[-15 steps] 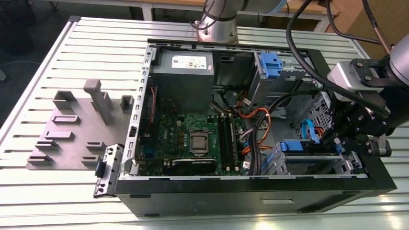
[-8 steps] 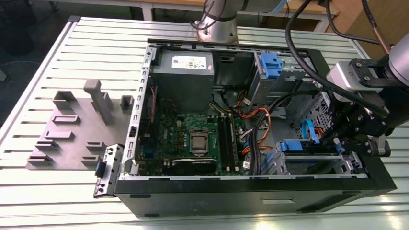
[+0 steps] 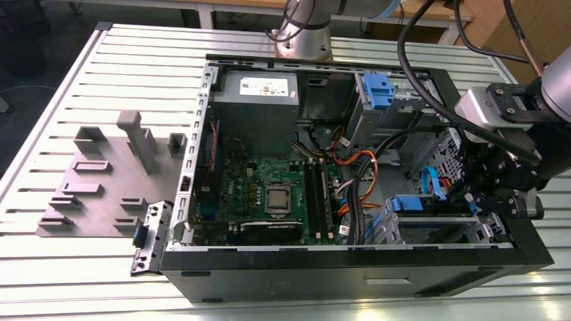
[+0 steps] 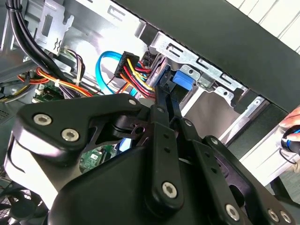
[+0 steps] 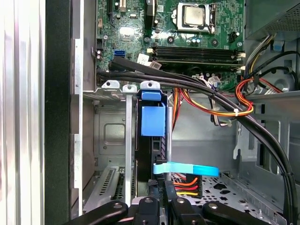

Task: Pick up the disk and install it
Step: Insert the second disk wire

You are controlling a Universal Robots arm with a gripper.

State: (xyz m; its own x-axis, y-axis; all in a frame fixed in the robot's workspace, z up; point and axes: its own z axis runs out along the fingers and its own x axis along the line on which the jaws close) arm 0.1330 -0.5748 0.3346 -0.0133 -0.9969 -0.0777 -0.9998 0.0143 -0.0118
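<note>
The disk (image 3: 415, 202) sits in the drive bay at the front corner of the open computer case (image 3: 357, 274), on the exterior view's right, with its blue plastic end showing. In the first wrist view the disk (image 5: 153, 121) stands edge-on in the bay slot between metal rails. My gripper (image 3: 470, 200) hangs just over that bay. In the second wrist view its fingers (image 4: 159, 117) lie close together, shut, and their tips (image 4: 163, 89) are at the cable end of the disk (image 4: 182, 79). Whether they press on it I cannot tell.
Orange, yellow and black cables (image 5: 220, 105) and a blue flat cable (image 5: 187, 168) run beside the bay. The motherboard (image 3: 267, 187), grey power supply (image 3: 256, 93) and a cage with a blue latch (image 3: 379, 90) fill the case. A grey fixture plate (image 3: 107, 180) lies outside. A hand (image 4: 290, 133) is near the case.
</note>
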